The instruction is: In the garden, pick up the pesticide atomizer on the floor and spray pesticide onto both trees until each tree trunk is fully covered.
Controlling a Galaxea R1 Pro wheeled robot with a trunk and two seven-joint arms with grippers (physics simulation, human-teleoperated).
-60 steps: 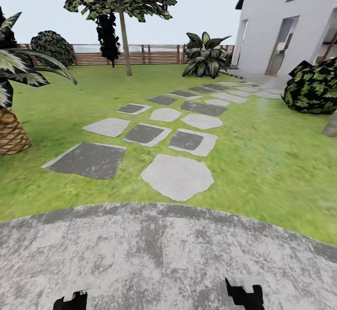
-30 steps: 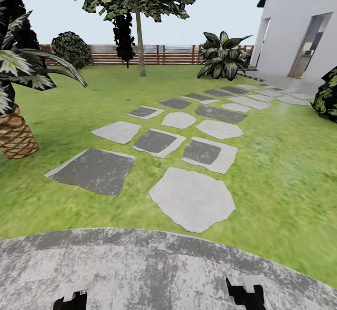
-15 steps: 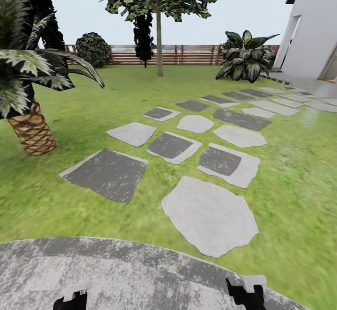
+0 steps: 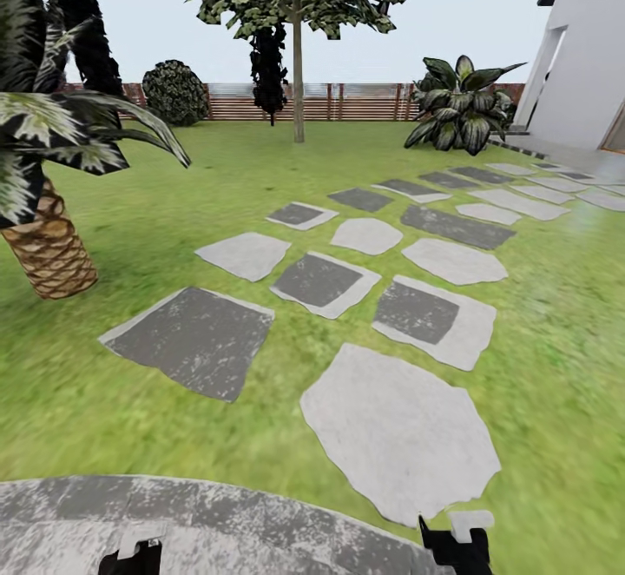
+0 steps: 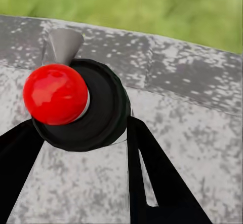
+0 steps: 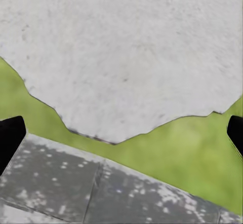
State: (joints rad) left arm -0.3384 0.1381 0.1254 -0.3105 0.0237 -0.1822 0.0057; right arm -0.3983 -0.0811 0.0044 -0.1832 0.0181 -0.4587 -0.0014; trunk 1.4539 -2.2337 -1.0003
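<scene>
The pesticide atomizer [image 5: 76, 105], red top toward the camera, sits pinched between the left gripper's [image 5: 81, 148] black jaws above the grey floor [image 5: 202, 107]. The right gripper [image 6: 121, 133] hangs with jaws spread wide over the paving edge, grass and a pale stepping stone [image 6: 126, 51]. Across the lawn [image 4: 130, 201] stands a tree [image 4: 298, 80] before the fence [image 4: 347, 102].

Both grippers sit low in front of the robot. The left gripper [image 5: 81, 133] has its 2 fingers closed around the atomizer [image 5: 76, 107]. The right gripper [image 6: 121, 133] has its fingers spread wide.
</scene>
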